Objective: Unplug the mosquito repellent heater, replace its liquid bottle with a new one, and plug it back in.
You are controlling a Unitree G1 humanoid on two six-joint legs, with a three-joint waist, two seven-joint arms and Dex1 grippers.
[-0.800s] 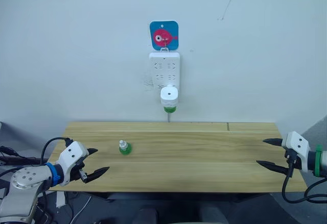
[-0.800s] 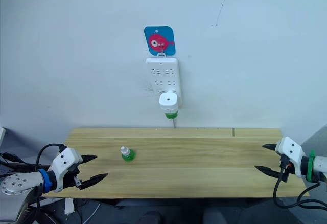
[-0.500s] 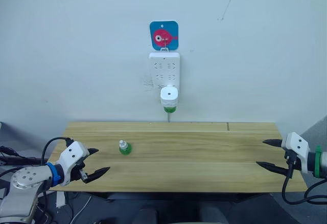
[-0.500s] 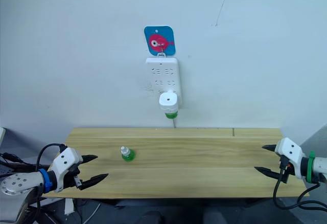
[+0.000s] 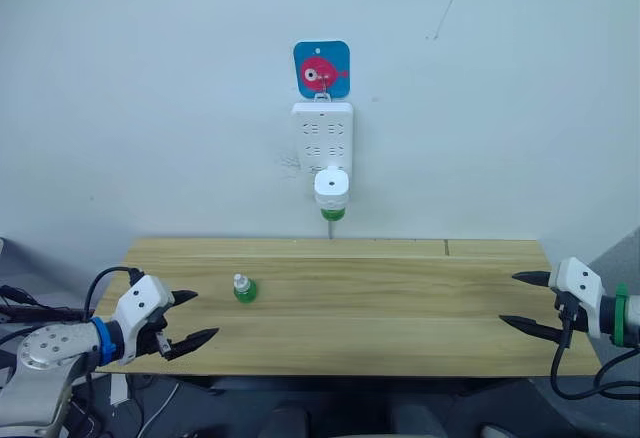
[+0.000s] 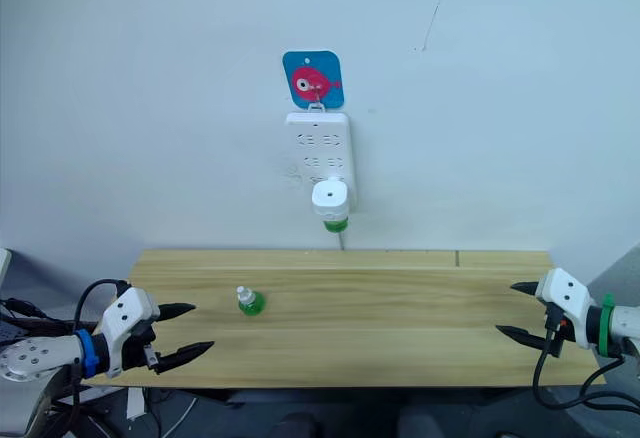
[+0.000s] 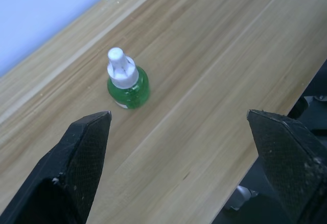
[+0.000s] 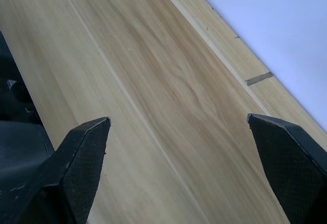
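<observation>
The mosquito repellent heater [image 5: 331,187] is plugged into the power strip [image 5: 322,136] on the far wall, its green bottle underneath. To unplug it cleanly, grip the white body and pull straight out. The left gripper [image 5: 190,318] and right gripper [image 5: 522,301] hover at the table's [image 5: 400,298] near corners, jaws wide, empty. The new bottle [image 7: 126,79] stands on the left part of the table.
</observation>
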